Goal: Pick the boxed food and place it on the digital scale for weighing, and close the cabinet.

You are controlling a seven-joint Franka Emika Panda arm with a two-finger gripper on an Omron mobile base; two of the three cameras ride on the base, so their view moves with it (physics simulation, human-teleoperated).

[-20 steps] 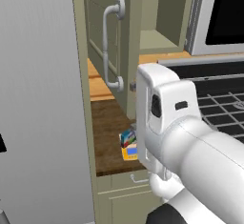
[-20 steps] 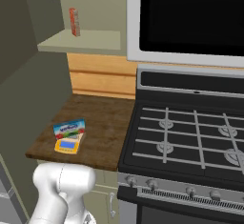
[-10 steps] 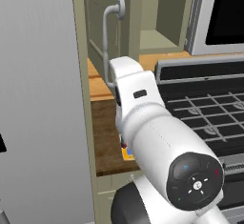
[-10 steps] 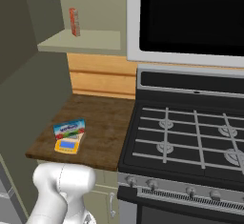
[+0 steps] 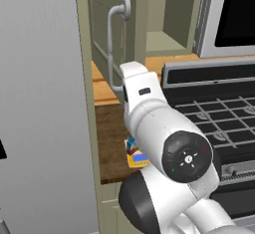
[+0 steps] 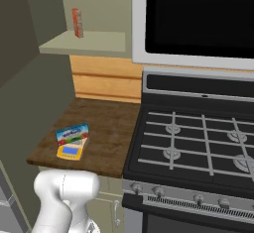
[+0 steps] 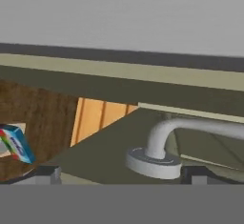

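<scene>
The boxed food (image 6: 72,133) is seen lying across the digital scale (image 6: 70,151) near the front left of the wooden desk (image 6: 109,138), beside the stove (image 6: 198,147); since the box rests on the weighing plate, the weighing step is judged to be finished, and only the cabinet (image 5: 102,34) is left to be dealt with. Its door stands open, swung out toward the robot, with the inner shelf (image 6: 84,43) and a small red carton (image 6: 77,23) on it exposed. The arm is raised beside the door's lower edge, and in the hand view the foot of the curved bar handle (image 7: 159,147) is seen close ahead, just above the two dark fingertips (image 7: 47,173); the hand (image 7: 121,178) is therefore judged to be placed there so that the door can be pushed or drawn shut by the handle. Nothing is seen between the fingertips, which stand well apart, so the hand is taken to be released.
</scene>
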